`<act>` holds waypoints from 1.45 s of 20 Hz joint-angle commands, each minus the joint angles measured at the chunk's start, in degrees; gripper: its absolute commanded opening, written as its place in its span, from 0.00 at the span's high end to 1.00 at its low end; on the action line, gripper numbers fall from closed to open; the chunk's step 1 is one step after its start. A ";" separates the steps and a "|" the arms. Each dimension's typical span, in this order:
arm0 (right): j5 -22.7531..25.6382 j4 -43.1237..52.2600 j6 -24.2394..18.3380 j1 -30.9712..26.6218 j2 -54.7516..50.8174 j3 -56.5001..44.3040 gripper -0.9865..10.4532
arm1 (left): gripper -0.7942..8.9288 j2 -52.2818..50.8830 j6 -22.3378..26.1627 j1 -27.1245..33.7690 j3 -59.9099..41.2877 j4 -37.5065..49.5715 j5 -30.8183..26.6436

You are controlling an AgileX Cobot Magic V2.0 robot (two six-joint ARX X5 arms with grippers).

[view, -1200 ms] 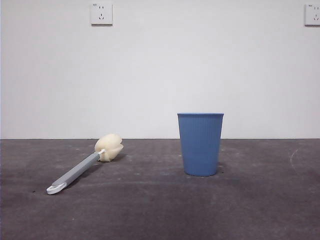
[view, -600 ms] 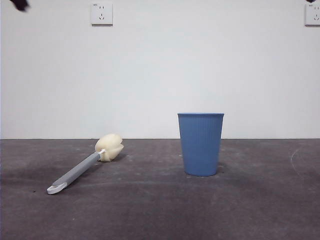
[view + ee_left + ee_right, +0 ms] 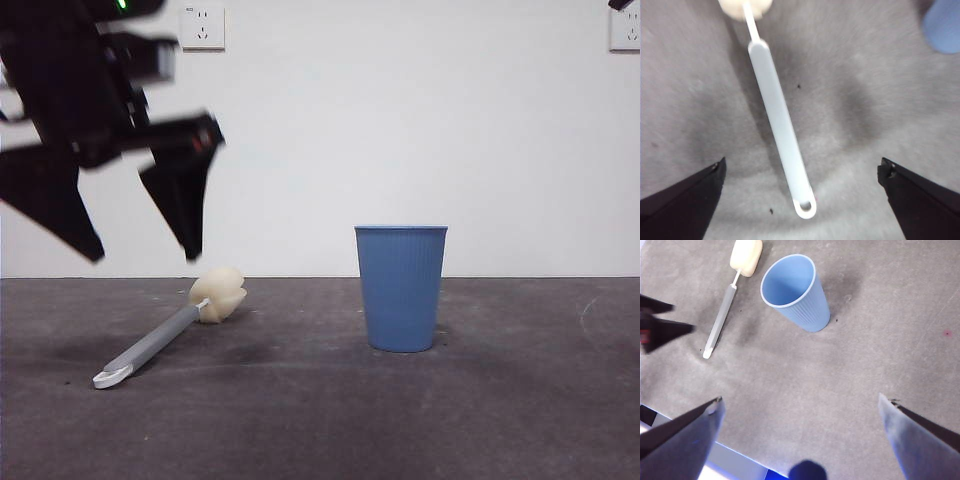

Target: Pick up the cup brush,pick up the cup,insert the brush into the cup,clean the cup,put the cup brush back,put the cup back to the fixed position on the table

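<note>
Two things lie on the dark grey surface [image 3: 320,420]: the cup brush [image 3: 165,336] and the cup [image 3: 401,288]. The brush lies flat, its cream sponge head [image 3: 218,294] pointing toward the back wall and its white looped end [image 3: 110,377] nearer the front edge, the grey handle running slantwise between them. The blue cup stands upright and well apart from the brush, its open mouth up; the right wrist view shows it empty inside [image 3: 788,280]. The left gripper [image 3: 145,250] hangs above the brush handle with its jaws spread wide, not touching the brush; in the left wrist view the handle [image 3: 780,132] runs between the two jaws, with a clear gap on either side. The right gripper [image 3: 800,415] is high over the surface, also with its jaws wide apart and nothing between them, and looks down on both cup and brush from a distance. On the white wall behind sit two sockets [image 3: 203,27], one near each upper corner of the front view.
</note>
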 commanded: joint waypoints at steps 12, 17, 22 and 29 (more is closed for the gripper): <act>-0.02 0.17 1.03 0.13 -0.07 0.04 0.42 | 0.24 11.41 -7.26 -0.15 -0.22 5.77 -3.41; -0.02 0.17 1.49 0.13 -0.07 0.04 0.42 | 0.25 13.90 -8.02 -0.28 -0.22 5.99 -4.31; 0.00 0.15 1.46 0.13 -0.07 0.04 0.42 | 0.27 14.93 -9.42 -1.40 -0.22 6.54 -4.50; 0.02 0.15 1.46 0.13 -0.07 0.04 0.42 | 0.85 14.93 -9.40 -1.40 -0.22 5.90 -4.09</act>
